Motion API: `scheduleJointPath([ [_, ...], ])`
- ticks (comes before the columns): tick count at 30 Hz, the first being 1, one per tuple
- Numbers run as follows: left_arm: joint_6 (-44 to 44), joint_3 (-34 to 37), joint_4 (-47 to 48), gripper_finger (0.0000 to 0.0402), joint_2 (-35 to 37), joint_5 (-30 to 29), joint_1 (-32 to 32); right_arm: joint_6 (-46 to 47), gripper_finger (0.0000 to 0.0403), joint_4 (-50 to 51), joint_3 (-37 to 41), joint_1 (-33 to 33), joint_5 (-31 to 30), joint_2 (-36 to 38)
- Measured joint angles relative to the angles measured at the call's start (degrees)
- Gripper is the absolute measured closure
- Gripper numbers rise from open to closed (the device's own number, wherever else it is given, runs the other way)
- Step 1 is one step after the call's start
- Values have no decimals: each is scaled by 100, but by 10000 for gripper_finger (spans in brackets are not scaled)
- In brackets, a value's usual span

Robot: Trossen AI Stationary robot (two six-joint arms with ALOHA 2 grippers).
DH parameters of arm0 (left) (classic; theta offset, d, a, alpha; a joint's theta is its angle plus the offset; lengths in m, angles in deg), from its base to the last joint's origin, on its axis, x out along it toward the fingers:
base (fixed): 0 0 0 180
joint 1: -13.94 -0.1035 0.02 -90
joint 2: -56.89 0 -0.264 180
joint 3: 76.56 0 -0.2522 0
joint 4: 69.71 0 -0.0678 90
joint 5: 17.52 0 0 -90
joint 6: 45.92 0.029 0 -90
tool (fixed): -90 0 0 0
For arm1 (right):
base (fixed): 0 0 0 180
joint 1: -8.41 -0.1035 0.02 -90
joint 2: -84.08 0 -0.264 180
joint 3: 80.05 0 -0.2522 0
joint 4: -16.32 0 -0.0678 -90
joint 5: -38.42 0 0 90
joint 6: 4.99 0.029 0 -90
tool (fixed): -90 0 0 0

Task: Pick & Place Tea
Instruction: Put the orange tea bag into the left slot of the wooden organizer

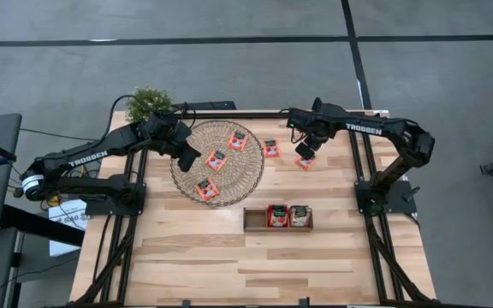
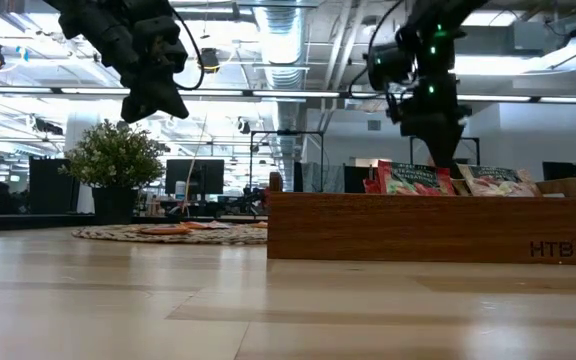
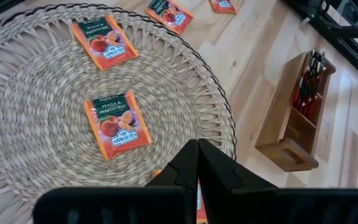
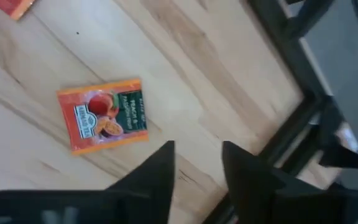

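Observation:
Three red tea sachets (image 1: 216,159) lie flat on the round woven mat (image 1: 187,175). Two more lie on the bare table to its right (image 1: 270,148). One of these (image 4: 102,115) lies just ahead of my right gripper (image 4: 197,155), which hangs above it, pointing steeply down, open and with nothing between its fingers. Two sachets (image 2: 408,178) stand on edge in the wooden tray (image 1: 255,220). My left gripper (image 3: 197,163) hangs shut and empty above the mat's left part.
A small potted plant (image 1: 148,103) stands at the table's far left corner. The tray (image 2: 433,228) sits near the table's middle, to the right of the mat. Bare wood stretches along the near half of the table (image 1: 255,269).

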Motion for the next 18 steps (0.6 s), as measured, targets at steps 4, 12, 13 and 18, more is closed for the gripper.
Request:
scheduleJointPath([
  [4,-2,0,0,402,0,-100,0,-421,205,-316,176,245,244,0],
  [12,-355,0,-4,402,0,-108,0,-771,139,-1201,589,893,1312,2],
  [13,-411,0,-4,402,0,-141,0,-833,138,-1240,658,971,1317,0],
  [18,-579,0,-4,402,0,-252,-2,-971,138,-1446,915,1228,1473,0],
])
